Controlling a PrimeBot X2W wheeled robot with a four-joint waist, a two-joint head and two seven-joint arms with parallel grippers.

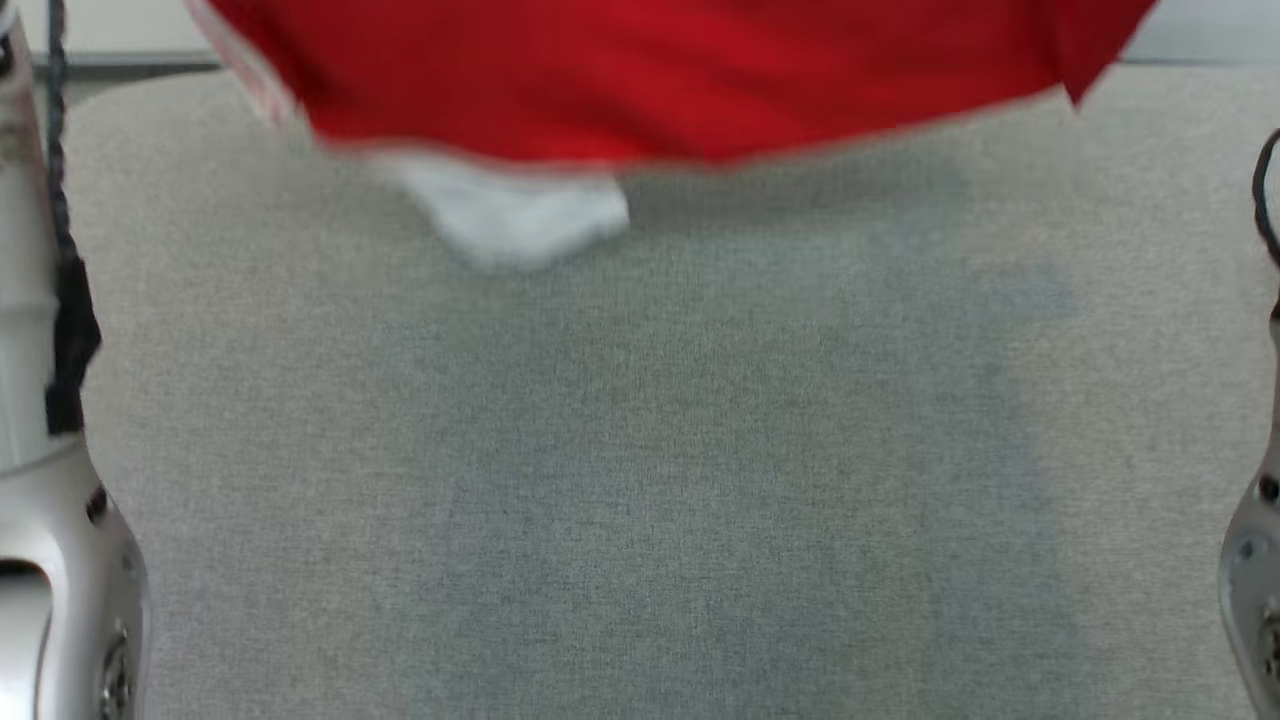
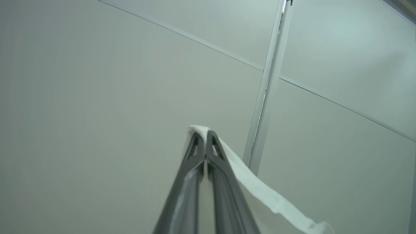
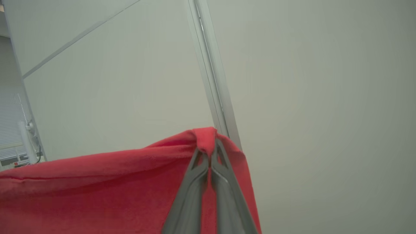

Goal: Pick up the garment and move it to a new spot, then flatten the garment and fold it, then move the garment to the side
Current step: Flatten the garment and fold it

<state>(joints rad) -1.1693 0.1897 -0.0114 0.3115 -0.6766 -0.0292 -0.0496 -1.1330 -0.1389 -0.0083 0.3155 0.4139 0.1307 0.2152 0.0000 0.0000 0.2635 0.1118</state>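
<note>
Head view: the garment (image 1: 660, 80) hangs above the far edge of the counter (image 1: 640, 450). Left wrist: the left pincer (image 2: 204, 135) pinches only its white trim (image 2: 260, 188), which might slip free. Right wrist: the right pincer (image 3: 208, 152) clamps a red fold (image 3: 204, 136); uneven lowering could bunch it.

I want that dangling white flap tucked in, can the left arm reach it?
Probably not: the left gripper is shut on the garment, holding it up with the right gripper, so it isn't free for the white flap.
</note>
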